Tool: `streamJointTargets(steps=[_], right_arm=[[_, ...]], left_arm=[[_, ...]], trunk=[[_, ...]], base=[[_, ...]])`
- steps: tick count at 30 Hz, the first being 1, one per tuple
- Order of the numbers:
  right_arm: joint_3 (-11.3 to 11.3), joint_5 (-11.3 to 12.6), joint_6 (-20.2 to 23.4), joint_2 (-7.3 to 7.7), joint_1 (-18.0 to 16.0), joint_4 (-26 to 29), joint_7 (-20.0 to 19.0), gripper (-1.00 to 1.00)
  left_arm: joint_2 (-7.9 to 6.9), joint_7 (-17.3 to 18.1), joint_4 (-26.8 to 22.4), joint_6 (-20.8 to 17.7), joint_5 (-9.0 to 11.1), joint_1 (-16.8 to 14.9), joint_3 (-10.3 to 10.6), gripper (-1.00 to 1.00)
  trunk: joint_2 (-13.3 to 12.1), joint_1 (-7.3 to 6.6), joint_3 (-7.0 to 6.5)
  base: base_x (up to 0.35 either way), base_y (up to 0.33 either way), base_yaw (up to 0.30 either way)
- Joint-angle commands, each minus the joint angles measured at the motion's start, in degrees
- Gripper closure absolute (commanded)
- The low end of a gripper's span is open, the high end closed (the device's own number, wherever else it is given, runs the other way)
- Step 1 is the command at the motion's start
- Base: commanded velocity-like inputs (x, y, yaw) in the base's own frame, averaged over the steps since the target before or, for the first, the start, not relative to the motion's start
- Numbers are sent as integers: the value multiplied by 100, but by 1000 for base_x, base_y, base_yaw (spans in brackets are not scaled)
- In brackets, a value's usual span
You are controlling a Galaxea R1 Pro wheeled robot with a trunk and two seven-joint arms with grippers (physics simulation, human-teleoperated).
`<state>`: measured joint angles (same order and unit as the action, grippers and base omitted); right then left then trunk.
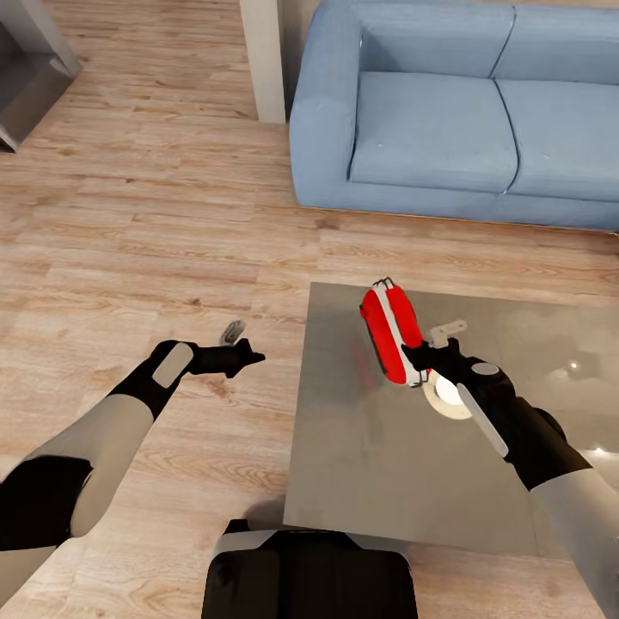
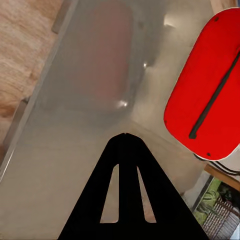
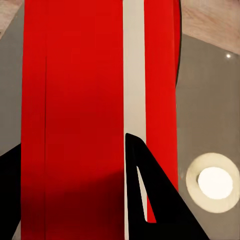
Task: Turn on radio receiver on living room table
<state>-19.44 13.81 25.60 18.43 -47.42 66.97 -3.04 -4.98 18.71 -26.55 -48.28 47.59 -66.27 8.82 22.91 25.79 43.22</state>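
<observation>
The red radio receiver (image 1: 391,331) with white stripes is held by my right gripper in the air above the left end of the glossy grey table (image 1: 370,464). My right gripper (image 1: 419,354) is at its near right side. In the right wrist view the radio (image 3: 75,100) lies between the two spread fingers of that gripper (image 3: 74,140), one at its edge and one across its white stripe. My left gripper (image 1: 256,357) hovers over the floor left of the table, shut and empty. In the left wrist view, the left gripper's joined tips (image 2: 125,134) are over the tabletop (image 2: 75,165), and the radio's side with the dark handle (image 2: 210,85) is beyond.
A blue sofa (image 1: 464,112) stands beyond the table. A round white glare spot (image 1: 449,391) shines on the tabletop under my right wrist. A pale pillar (image 1: 262,60) and a grey cabinet (image 1: 26,69) stand at the far left. Wooden floor lies left of the table.
</observation>
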Motion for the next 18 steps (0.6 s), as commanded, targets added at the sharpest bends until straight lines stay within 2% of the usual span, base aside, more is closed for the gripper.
streamJointTargets(steps=[1,4,6,11,16,18], right_arm=[[1,-4,-7,-42,-3,-27,3,100],[-2,-2,-18,-101,-4,-209,11,100],[-20,-16,-238,-176,-4,-569,13,100],[-32,-48,-480,-370,-4,-951,22,100],[-33,-48,-561,-418,-3,-1025,23,100],[-34,-41,-735,-426,-3,-1056,23,100]], left_arm=[[-2,14,5,-2,-11,0,3,100],[-3,24,2,-15,-29,0,5,100],[-3,33,1,-21,-37,0,4,100],[-3,47,1,-27,-34,0,-2,100],[-3,53,1,-26,-24,0,-3,100],[-3,55,1,-24,-19,0,-3,100]], trunk=[[1,0,0],[1,0,0],[1,0,0],[1,0,0],[1,0,0],[1,0,0]], base=[[0,0,0],[0,0,0],[0,0,0],[0,0,0],[0,0,0],[0,0,0]])
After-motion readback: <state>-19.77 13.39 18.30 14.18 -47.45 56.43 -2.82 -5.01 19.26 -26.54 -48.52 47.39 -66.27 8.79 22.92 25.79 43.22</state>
